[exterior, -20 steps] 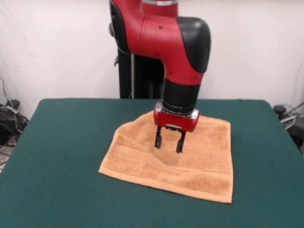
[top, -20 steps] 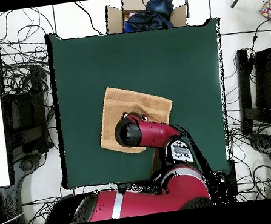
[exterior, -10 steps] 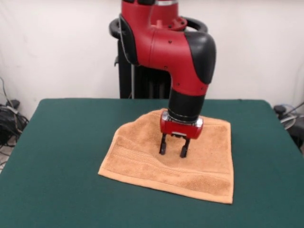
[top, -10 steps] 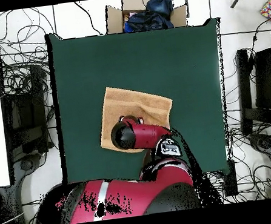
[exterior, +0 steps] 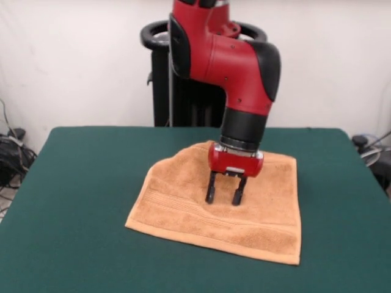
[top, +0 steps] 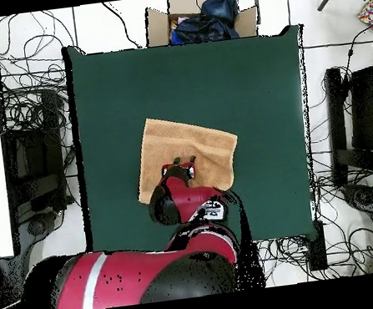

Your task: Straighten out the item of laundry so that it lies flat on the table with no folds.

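Observation:
The orange-tan towel (exterior: 256,213) lies spread on the green table (exterior: 79,183), with a raised fold along its far left corner and a woven band near its front edge. My gripper (exterior: 223,198) points down at a tilt over the towel's middle, open, its two black fingertips (exterior: 211,196) at or just above the cloth with nothing between them. In the overhead view the towel (top: 197,143) shows as a slanted square, the gripper (top: 183,162) sits over its lower part, and the arm hides the towel's lower edge.
An open cardboard box (top: 198,17) with dark cloth in it stands beyond the table's top edge in the overhead view. Cables (top: 24,105) and equipment lie on the floor at both sides. Bare green felt surrounds the towel.
The gripper has moved lower toward the towel and a little to the right in the front view. The arm's upper part has swung. The towel has slid slightly toward the front.

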`<action>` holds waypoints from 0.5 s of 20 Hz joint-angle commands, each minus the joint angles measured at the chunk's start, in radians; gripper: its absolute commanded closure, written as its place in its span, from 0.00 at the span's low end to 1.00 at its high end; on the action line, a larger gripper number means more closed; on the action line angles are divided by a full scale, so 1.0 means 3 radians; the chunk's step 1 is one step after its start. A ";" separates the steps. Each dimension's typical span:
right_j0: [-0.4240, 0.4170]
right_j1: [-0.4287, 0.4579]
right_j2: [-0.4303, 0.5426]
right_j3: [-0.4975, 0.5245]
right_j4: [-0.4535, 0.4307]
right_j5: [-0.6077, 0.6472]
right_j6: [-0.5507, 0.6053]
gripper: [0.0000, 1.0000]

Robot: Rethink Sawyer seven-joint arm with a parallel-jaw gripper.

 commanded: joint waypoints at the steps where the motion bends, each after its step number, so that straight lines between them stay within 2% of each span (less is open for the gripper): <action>1: -0.0001 0.1036 0.0187 -0.0632 0.0188 -0.1724 0.0656 0.00; 5: -0.0061 0.1080 0.0273 -0.0649 0.0135 -0.1932 0.0637 0.00; 10: -0.0058 0.1128 0.0316 -0.0696 0.0243 -0.1773 0.0486 0.00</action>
